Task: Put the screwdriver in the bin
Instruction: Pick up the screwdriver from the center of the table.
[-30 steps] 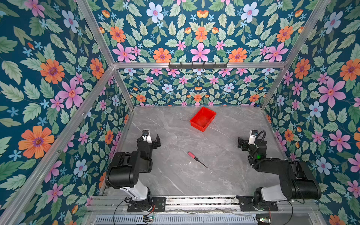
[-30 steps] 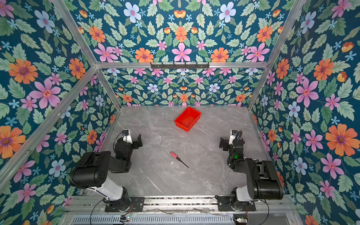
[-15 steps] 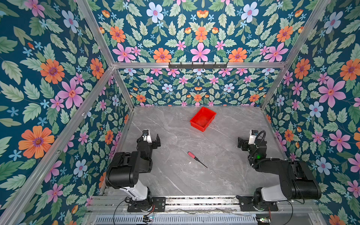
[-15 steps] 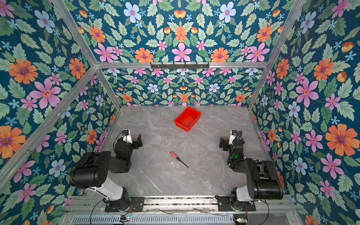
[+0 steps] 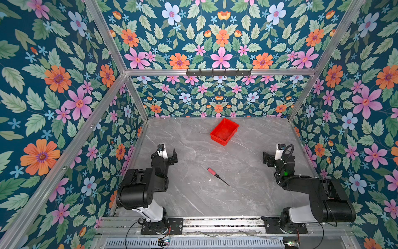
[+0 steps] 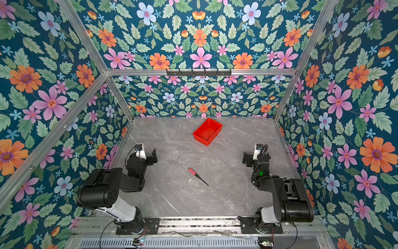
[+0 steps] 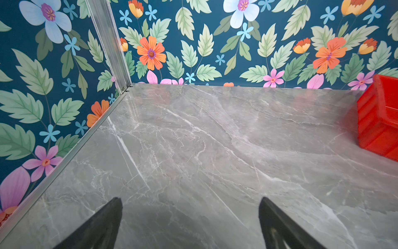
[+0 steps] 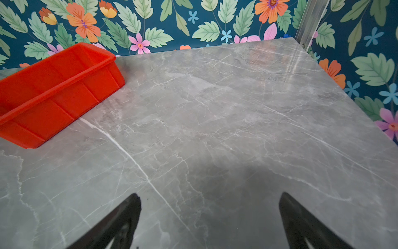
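We show the cell from above and from both wrists: a grey marbled worktop point(image 5: 193, 200) enclosed on three sides by floral-patterned walls point(image 5: 53, 90) set in an aluminium frame point(image 5: 105, 36). The screwdriver point(image 5: 217, 176) lies flat on the bare worktop, roughly midway between the two arms and outside the bin point(image 5: 217, 140); in both top views its red-pink handle point(image 6: 192, 171) points away from the arm bases and toward the left arm's side, while the thin dark shaft runs toward the bases and the right arm's side. The bin, bright red with low walls and a rimmed edge, rests on the worktop near the back wall, turned askew to the worktop's edges and well apart from the screwdriver. The left hand point(image 7: 190, 200) hovers low near the left wall, its two black fingers point(image 7: 105, 222) spread wide apart with only worktop between them; a corner of the bin enters the edge of the left wrist view. The right hand point(image 8: 210, 195) hovers likewise near the right wall, its fingers also spread wide apart over bare worktop, and the right wrist view takes in a long side wall and one corner of the bin. Both hands face the back wall, both are well apart from the screwdriver and from the bin, and neither holds anything. Each arm is folded back over its base on the rail point(image 5: 215, 222) at the near edge of the worktop
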`<state>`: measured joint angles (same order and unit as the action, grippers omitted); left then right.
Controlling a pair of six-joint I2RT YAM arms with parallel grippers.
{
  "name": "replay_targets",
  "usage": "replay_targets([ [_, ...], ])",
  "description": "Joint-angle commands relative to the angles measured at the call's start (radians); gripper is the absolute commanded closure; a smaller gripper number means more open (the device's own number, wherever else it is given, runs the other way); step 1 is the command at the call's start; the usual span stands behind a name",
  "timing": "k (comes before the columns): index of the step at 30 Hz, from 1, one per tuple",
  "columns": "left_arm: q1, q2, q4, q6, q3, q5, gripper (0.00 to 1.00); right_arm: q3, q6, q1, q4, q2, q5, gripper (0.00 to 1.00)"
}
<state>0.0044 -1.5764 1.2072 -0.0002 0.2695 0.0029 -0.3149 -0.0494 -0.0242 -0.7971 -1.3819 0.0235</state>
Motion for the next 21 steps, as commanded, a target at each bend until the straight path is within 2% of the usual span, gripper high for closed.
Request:
replay_targets([
  [1,-0.004,0.084,-0.026,0.016,-0.007,0.023,0.00,-0.036,0.032,0.018,0.116,0.098,-0.001,0.01],
  [6,-0.043,0.300,-0.254,0.041,0.016,0.042,0.00,-0.075,0.057,0.082,0.301,0.267,-0.023,0.01],
  [10,-0.099,0.460,-0.467,0.113,0.067,0.071,0.00,-0.133,0.110,0.202,0.458,0.346,-0.094,0.01],
  [16,-0.143,0.622,-0.852,0.235,0.219,0.269,0.00,-0.224,0.128,0.380,0.660,0.397,-0.143,0.01],
  [21,-0.161,0.682,-1.127,0.397,0.300,0.428,0.00,-0.321,0.082,0.523,0.815,0.351,-0.198,0.01],
])
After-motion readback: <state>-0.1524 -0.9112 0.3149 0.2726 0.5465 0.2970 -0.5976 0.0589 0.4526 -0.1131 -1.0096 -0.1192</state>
